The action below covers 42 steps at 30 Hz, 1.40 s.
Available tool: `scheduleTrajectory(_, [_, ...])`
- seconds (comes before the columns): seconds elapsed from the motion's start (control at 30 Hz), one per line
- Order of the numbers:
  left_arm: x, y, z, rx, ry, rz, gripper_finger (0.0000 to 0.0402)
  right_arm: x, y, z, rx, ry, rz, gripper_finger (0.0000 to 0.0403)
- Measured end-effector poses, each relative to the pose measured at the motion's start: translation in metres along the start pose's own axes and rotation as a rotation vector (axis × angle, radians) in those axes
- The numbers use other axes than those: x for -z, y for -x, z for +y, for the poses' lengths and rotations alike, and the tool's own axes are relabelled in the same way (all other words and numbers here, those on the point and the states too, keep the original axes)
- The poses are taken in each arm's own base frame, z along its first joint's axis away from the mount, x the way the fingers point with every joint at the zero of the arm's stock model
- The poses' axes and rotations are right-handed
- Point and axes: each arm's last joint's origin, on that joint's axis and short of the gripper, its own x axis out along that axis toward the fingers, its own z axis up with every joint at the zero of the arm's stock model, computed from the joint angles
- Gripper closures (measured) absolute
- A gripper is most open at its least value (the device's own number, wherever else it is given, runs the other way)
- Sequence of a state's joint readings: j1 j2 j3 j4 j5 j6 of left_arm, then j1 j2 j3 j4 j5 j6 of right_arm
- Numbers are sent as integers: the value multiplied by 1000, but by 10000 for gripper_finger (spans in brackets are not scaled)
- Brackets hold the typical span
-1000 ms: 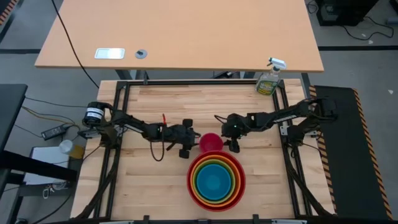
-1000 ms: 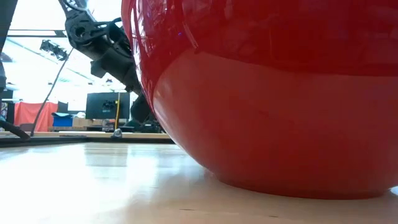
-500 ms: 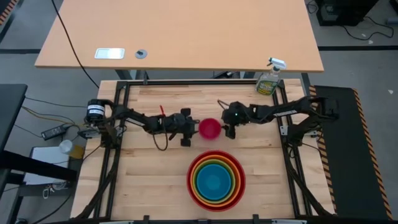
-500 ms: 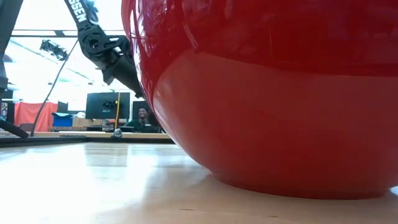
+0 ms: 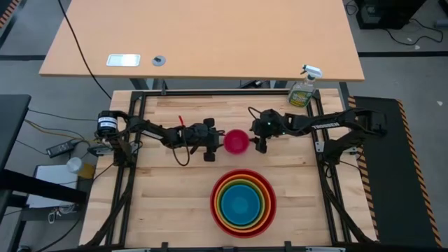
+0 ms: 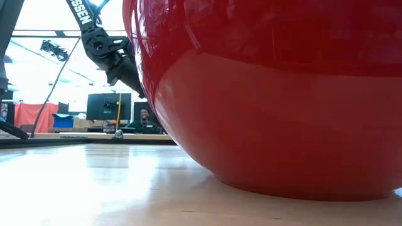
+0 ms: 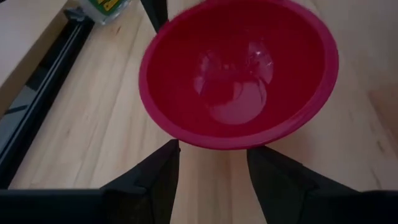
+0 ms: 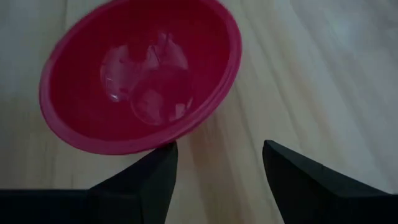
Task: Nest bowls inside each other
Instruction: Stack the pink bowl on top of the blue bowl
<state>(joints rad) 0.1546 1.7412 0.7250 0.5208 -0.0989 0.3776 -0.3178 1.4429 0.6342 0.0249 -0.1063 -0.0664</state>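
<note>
The smallest, magenta-pink bowl point(image 5: 236, 141) stands mouth up on the wooden table point(image 5: 168, 203), between my two grippers. My left gripper point(image 5: 213, 143) is open at the bowl's left side, and its fingertips point(image 7: 169, 152) sit right under the rim. My right gripper point(image 5: 258, 140) is open at the bowl's right side, with the bowl point(image 8: 140, 74) off toward one finger point(image 8: 163, 158). Nearer the front edge the red bowl point(image 5: 243, 203) holds the orange, olive-green and blue bowls nested inside it. My left gripper's two open fingertips stand against the pink bowl's outer wall below its rim point(image 7: 208, 144), coming slanting down from the table's left. The bowl is not between the fingers. My right gripper has one fingertip at the rim's right side point(image 8: 186, 134); I cannot tell whether it touches.
A green spray bottle point(image 5: 302, 89) stands at the table's far right corner. The red bowl point(image 6: 270, 94) fills most of the low view. A black frame point(image 5: 133, 140) runs along the table's edges. Bare wood lies at the front left.
The pink bowl has slid toward the table's far edge, away from the nested stack, staying upright. Both grippers went the same way with it, one on each side, and their fingers kept the same gap.
</note>
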Motion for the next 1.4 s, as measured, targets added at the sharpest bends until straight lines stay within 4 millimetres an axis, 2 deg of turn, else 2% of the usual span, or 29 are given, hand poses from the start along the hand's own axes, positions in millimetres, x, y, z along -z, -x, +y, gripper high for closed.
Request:
scheduleTrajectory(0.2, [-5,3,-1,24,-35,-26,209,1,1,4,-38,-14,13,159])
scheduleTrajectory(0.47, [-22,9,2,37,-41,-48,209,-9,27,10,-42,-50,-52,159])
scheduleTrajectory(0.77, [-57,21,-2,96,-66,-39,209,-18,59,38,-99,-44,-144,159])
scheduleTrajectory(1.07, [-90,38,-23,195,-88,-43,209,-21,75,73,-132,-31,-207,159])
scheduleTrajectory(1.27, [-114,55,-40,224,-101,-135,209,-16,79,93,-87,-27,-206,159])
scheduleTrajectory(1.4, [-120,62,-54,245,-115,-135,209,-12,79,111,-119,-16,-208,162])
